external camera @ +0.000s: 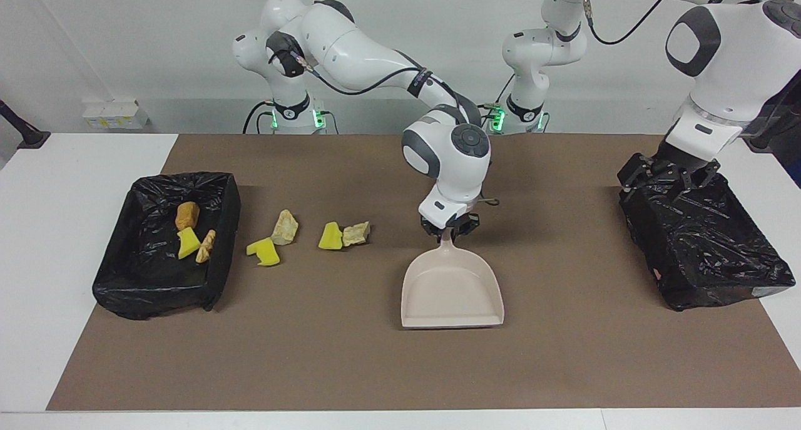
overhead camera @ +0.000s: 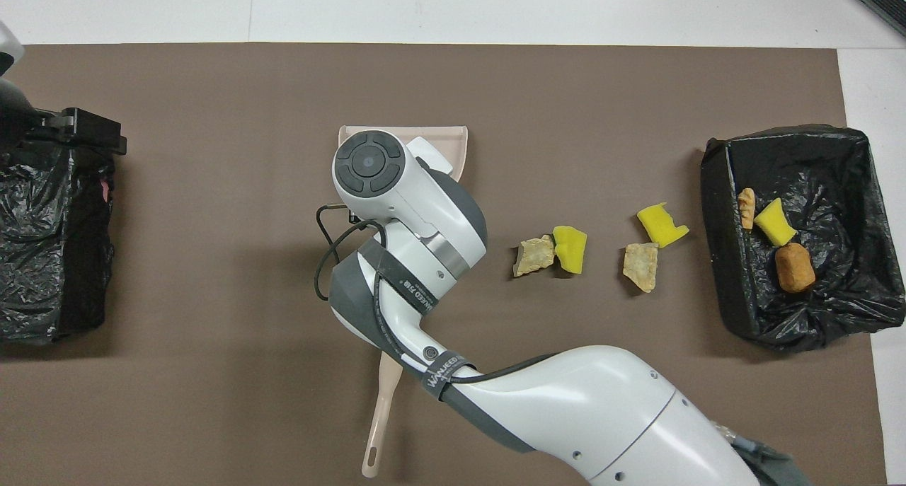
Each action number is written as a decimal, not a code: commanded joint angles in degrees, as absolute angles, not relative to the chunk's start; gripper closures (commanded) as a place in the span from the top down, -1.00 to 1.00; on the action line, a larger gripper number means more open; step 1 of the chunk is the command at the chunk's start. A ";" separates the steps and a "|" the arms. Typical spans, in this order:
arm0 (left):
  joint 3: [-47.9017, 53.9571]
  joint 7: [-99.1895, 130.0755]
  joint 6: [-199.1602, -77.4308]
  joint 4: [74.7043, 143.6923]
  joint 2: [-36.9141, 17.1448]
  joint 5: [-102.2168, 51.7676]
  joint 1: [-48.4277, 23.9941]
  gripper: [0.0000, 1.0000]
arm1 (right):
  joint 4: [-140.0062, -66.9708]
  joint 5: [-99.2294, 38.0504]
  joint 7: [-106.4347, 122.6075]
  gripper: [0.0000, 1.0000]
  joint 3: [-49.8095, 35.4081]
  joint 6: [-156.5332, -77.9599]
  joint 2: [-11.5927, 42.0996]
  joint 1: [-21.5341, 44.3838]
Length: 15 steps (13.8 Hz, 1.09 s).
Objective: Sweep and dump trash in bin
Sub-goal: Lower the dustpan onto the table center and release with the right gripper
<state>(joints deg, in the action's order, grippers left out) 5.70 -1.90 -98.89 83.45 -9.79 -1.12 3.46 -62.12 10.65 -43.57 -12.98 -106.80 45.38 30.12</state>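
A beige dustpan lies on the brown mat, its mouth turned away from the robots. My right gripper is down on the dustpan's short handle; in the overhead view the wrist hides it. Loose trash lies beside the dustpan toward the right arm's end: a yellow sponge chunk against a beige lump, then another lump and sponge. The black-lined bin holds a bread roll, a sponge and a beige piece. My left gripper is open.
A second black-lined bin stands at the left arm's end, with the left gripper high above it. A pale long-handled tool lies on the mat nearer to the robots, partly under the right arm. White tabletop borders the mat.
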 commanded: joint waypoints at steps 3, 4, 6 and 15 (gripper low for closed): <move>6.33 -2.29 -98.09 82.09 -10.20 -0.35 3.34 1.00 | -63.10 8.96 -45.52 1.00 -13.62 -106.70 40.44 28.21; 6.33 -2.29 -98.17 82.09 -10.20 -0.44 3.25 1.00 | -63.37 8.88 -45.61 1.00 -13.62 -106.61 39.47 28.21; 6.59 -1.58 -98.35 82.26 -10.81 -0.70 2.90 1.00 | -68.60 5.74 -48.58 1.00 -13.62 -106.17 34.05 28.30; 6.86 4.31 -100.46 82.35 -12.75 -0.62 -1.14 1.00 | -106.58 -7.73 -64.94 1.00 -13.71 -117.05 12.76 38.05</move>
